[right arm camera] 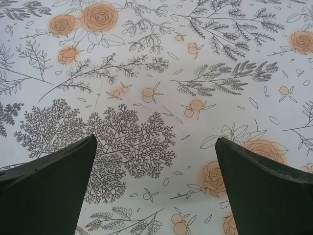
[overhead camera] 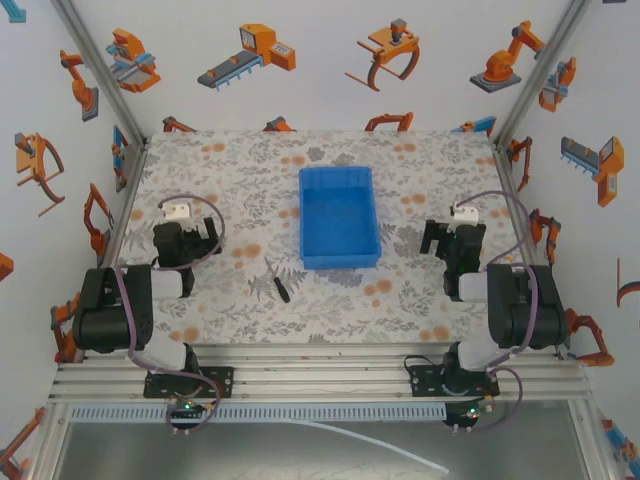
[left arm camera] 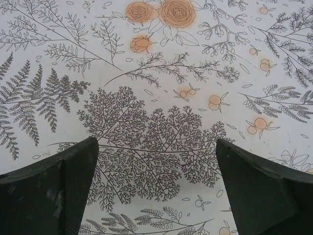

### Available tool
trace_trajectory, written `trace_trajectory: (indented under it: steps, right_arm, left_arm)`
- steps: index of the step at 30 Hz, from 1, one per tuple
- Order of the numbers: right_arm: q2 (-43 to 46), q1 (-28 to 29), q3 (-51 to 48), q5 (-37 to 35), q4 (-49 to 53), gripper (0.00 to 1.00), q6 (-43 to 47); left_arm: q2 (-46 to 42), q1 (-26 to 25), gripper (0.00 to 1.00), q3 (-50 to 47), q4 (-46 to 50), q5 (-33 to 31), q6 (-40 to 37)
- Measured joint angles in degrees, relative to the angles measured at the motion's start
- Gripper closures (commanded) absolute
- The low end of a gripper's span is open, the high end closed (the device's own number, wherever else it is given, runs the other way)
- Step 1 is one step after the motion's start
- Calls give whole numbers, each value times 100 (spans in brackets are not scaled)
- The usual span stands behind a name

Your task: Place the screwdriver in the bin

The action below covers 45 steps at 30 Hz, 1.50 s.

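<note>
Screwdriver position: flat on the floral-patterned table, just off the near-left corner of the bin and apart from it, with its black handle toward the near edge and the thin shaft angled away to the left. Bin position: centre of the table, toward the far side, long axis running away from the arm bases; nothing is visible inside it. Left gripper position: over the left part of the table, well apart from the screwdriver. Its wrist view shows the left gripper with fingers spread wide and released, bare patterned surface between them. Right gripper position: over the right part of the table, to the right of the bin. Its wrist view shows the right gripper likewise spread and released, grasping nothing.
</note>
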<state>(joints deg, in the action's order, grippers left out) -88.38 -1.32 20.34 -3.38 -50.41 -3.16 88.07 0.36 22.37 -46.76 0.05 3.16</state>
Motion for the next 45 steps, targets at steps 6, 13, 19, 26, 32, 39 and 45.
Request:
trace_trajectory:
  steps: [6,13,19,26,32,39,45]
  right_arm:
    - [0,0,0,42,2,1,0]
    - [0,0,0,42,2,1,0]
    - [0,0,0,44,2,1,0]
    - [0,0,0,42,2,1,0]
    - [0,0,0,44,2,1,0]
    - [0,0,11,-76,39,1,-46]
    - [7,0,63,-223,166,1,-70]
  left_arm:
    - [0,0,3,0,0,0,0]
    - [-2,0,3,0,0,0,0]
    - [0,0,3,0,0,0,0]
    - [0,0,3,0,0,0,-2]
    - [0,0,3,0,0,0,0]
    - [-7,-35,3,15,50,-20,-2]
    - [-509,-118,3,870,1655,-52,-107]
